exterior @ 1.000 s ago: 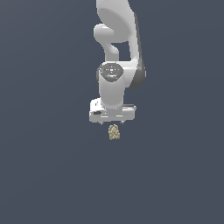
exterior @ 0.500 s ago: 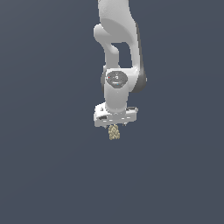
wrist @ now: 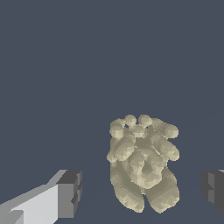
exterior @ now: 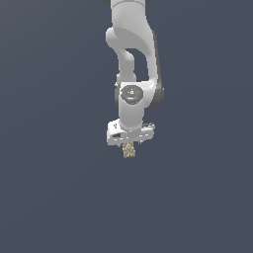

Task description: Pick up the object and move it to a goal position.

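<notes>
The object (wrist: 142,164) is a small knobbly tan-yellow clump. In the wrist view it sits between my two dark fingertips, with a gap on each side, wider toward one finger (wrist: 70,192) than toward the other (wrist: 213,188). My gripper (wrist: 141,190) is open around it and touches it on neither side. In the exterior view the white gripper (exterior: 129,143) hangs straight down from the arm. The object (exterior: 129,151) pokes out just below the gripper and is much narrower than it; the fingers are hard to make out there.
A plain dark blue-grey surface (exterior: 49,197) fills both views. The white arm (exterior: 132,59) rises to the top edge of the exterior view. Nothing else shows.
The gripper has come down a little over the object and the wrist has turned slightly. The object has stayed where it was.
</notes>
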You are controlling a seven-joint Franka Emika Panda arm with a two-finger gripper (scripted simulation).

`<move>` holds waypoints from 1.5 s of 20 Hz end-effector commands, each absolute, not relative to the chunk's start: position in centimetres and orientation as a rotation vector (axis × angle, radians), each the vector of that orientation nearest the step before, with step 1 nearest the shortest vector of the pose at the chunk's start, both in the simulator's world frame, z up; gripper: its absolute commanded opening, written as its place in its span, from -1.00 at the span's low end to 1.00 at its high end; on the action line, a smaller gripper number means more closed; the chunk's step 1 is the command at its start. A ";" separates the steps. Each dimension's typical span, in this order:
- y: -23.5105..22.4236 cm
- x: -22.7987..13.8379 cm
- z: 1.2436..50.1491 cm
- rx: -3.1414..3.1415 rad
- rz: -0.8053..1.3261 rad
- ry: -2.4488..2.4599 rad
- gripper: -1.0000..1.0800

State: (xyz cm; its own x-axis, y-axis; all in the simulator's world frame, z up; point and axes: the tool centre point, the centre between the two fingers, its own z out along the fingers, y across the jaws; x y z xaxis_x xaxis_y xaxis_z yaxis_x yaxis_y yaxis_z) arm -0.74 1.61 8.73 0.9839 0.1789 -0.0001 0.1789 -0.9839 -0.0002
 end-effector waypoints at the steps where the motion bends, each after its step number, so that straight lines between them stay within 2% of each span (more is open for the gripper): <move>1: 1.6 -0.8 7.4 -3.128 0.001 -0.284 0.92; 9: 1.6 -0.7 5.3 -3.128 0.000 -0.286 0.92; 10: 1.6 -0.7 5.3 -3.128 0.000 -0.286 -1.00; 22: 1.5 -0.6 5.5 -3.129 -0.003 -0.287 -1.00; 30: -2.0 0.6 7.4 -3.129 -0.003 -0.287 -1.00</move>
State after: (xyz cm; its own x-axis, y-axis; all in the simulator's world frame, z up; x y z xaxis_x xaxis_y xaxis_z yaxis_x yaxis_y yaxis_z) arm 0.29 -1.01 6.87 0.9831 0.1830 0.0008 0.1830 -0.9831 -0.0001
